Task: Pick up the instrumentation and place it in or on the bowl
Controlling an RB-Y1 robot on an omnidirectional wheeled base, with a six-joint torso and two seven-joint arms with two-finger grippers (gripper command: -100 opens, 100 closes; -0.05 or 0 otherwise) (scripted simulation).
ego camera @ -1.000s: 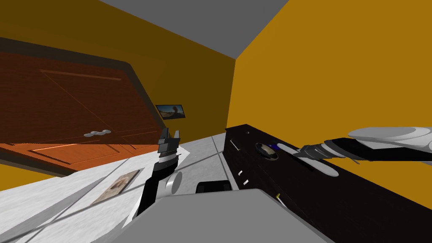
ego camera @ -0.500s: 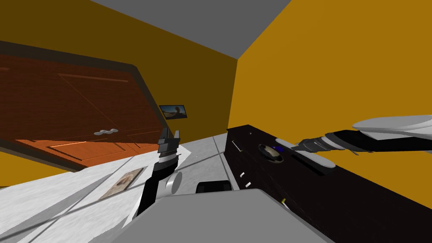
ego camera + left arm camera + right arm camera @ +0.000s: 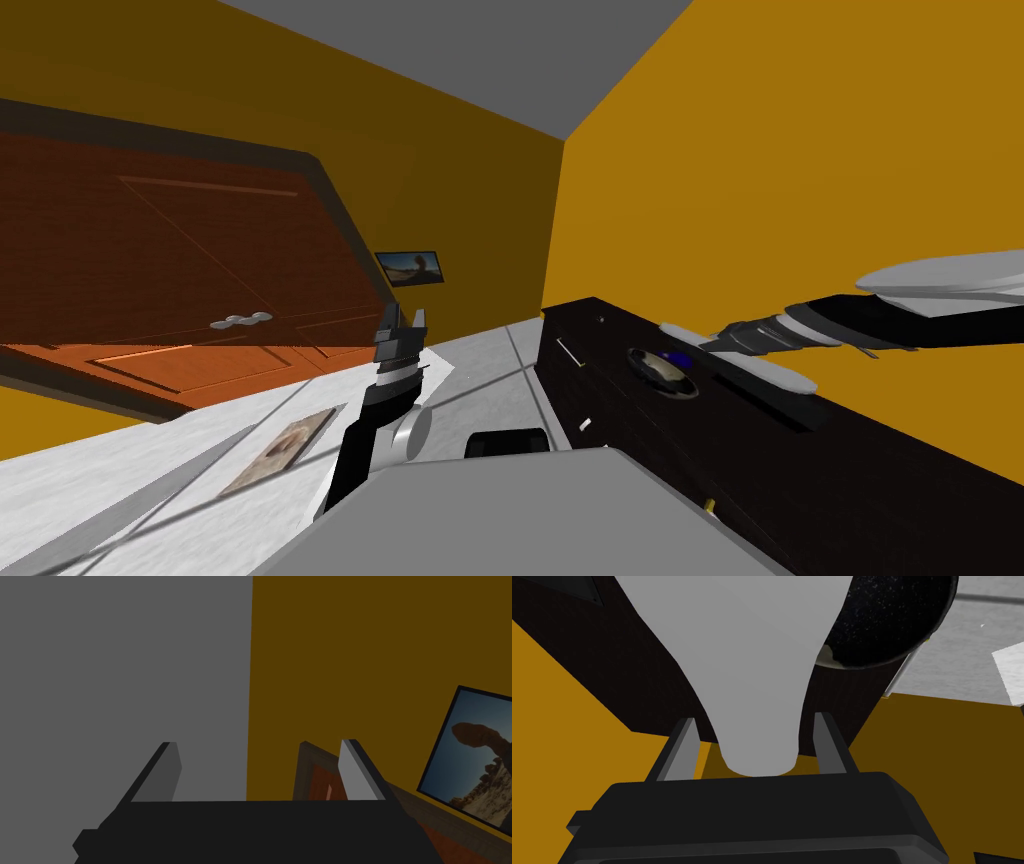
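My right gripper (image 3: 712, 343) is shut on the instrumentation (image 3: 787, 378), a long, flat, light grey piece, and holds it just above the dark cabinet top (image 3: 860, 470). In the right wrist view its narrow end (image 3: 747, 651) sits between my right gripper's (image 3: 757, 721) fingers and widens away from them. The dark speckled bowl (image 3: 907, 616) lies beside the instrumentation, near the cabinet's front edge. From the head view the bowl (image 3: 662, 372) has a small blue thing (image 3: 681, 358) beside it. My left gripper (image 3: 401, 322) is raised over the floor, open and empty (image 3: 260, 748).
The cabinet runs along the yellow wall on my right, with light handles (image 3: 569, 351) on its front. A brown door (image 3: 180, 260) stands at the left. A flat picture (image 3: 285, 440) lies on the white floor (image 3: 480, 370).
My right arm has risen a little and carried the instrumentation up with it. The head camera has shifted slightly. The left arm has stayed put.
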